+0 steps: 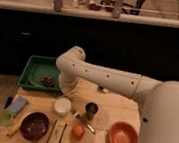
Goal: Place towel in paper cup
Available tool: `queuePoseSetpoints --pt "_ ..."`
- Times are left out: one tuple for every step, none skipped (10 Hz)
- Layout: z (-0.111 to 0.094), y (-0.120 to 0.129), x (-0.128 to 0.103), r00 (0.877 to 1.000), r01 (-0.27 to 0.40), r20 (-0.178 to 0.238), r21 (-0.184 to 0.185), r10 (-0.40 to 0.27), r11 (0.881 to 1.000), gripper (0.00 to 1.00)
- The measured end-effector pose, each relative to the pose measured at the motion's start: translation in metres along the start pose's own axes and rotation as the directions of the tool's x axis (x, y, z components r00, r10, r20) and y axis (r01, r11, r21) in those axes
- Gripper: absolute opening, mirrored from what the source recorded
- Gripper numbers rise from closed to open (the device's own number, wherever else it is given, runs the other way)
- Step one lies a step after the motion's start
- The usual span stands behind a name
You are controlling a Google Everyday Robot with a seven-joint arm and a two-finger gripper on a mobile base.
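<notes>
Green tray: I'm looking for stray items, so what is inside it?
Inside the green tray a brown pinecone-like object sits near its right side. The arm covers the tray's right edge; the gripper, shut, hangs there above the paper cup.

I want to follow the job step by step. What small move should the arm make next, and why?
Probably lower the claw a little, straight down toward the paper cup. The claw hangs shut just above and behind the cup, beside the green tray. I cannot make out a towel in it. If the towel is held there, it should come over the cup's mouth before any release.
</notes>
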Motion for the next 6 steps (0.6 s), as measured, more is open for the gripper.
queuePoseSetpoints --pt "0.0006 -0.0007 -0.0022 1.000 0.011 -0.001 0.000 -0.011 1.000 0.01" --pt "0.0012 -0.0017 -0.0035 1.000 0.020 -0.003 0.000 -0.020 1.000 0.01" --pt "0.0016 -0.0035 -0.0063 1.000 0.030 -0.004 0.000 -0.030 1.000 0.01" --pt "0.0022 -0.0050 -0.0082 0.999 0.039 -0.004 0.000 -0.039 0.999 0.01" --pt "0.0025 -0.0053 -0.0095 0.999 0.049 -0.005 -0.001 -0.049 0.999 0.01" --pt "0.0029 -0.0054 -0.0103 0.998 0.059 -0.007 -0.003 -0.059 0.998 0.01"
